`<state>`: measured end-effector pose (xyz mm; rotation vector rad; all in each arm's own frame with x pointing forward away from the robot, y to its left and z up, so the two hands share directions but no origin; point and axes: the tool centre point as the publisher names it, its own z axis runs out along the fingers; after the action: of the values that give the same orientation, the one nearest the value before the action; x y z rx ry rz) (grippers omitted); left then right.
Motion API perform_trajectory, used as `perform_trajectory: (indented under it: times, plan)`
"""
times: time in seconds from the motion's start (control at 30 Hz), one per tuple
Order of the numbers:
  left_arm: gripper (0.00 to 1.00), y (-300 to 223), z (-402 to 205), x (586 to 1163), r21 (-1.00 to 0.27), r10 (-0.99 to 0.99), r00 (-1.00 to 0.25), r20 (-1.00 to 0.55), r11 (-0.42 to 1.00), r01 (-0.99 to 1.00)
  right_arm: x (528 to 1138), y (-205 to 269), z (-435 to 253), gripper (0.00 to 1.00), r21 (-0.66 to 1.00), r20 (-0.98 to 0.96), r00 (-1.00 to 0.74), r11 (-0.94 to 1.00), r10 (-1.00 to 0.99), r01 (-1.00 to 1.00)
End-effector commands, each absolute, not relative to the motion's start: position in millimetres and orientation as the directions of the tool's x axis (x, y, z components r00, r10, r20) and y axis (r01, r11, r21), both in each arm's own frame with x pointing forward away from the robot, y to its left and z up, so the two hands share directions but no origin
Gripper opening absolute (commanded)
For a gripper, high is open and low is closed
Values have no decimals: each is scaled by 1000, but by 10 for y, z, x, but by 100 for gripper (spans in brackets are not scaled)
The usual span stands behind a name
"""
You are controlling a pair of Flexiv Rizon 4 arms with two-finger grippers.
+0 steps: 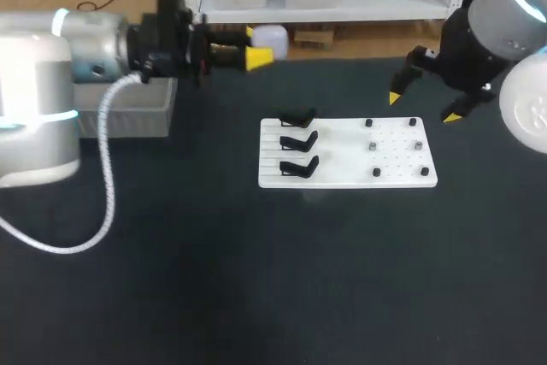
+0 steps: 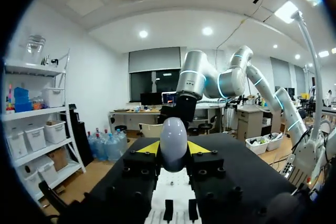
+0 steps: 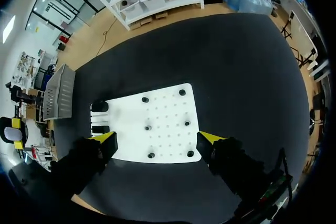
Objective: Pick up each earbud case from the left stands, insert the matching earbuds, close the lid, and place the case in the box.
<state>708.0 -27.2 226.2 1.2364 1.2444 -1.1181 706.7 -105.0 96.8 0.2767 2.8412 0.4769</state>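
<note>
My left gripper (image 1: 254, 45) is held above the table's far left and is shut on a white egg-shaped earbud case (image 1: 271, 39). The left wrist view shows the case (image 2: 174, 144) upright between the yellow tips of that gripper (image 2: 174, 149). A white board (image 1: 346, 179) lies at mid-table with three bare black stands (image 1: 298, 140) on its left side. Several small dark earbuds (image 1: 373, 146) sit on its right side. My right gripper (image 1: 422, 107) hovers open above the board's far right corner. In the right wrist view, the right gripper (image 3: 157, 139) holds nothing over the board (image 3: 163, 135).
A grey box (image 1: 137, 113) stands at the table's left, under my left arm; the box (image 3: 58, 93) lies left of the board in the right wrist view. A white cable (image 1: 107, 185) loops from the left arm over the dark table (image 1: 256, 279).
</note>
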Motion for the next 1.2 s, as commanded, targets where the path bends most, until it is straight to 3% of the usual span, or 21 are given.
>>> perform_trajectory:
  times: [0.03, 0.2, 0.57, 1.2]
  plan:
    - [0, 80, 2349, 7077, 39, 144, 2, -990, 258, 965, 7044, -1052, 970, 100, 340, -216, -949, 929, 229, 147]
    - [0, 656, 2153, 7438, -26, 168, -122, -978, 484, 875, 7044, -1052, 970, 100, 340, -216, -949, 929, 229, 147]
    - [0, 1963, 1738, 8054, 74, 309, -298, -903, 796, 601, 7044, -1052, 970, 100, 340, -216, -949, 929, 229, 147]
    - [0, 2970, 1014, 8693, 138, 354, -463, -813, 889, 437, 7044, -1052, 970, 100, 340, -216, -949, 929, 229, 147]
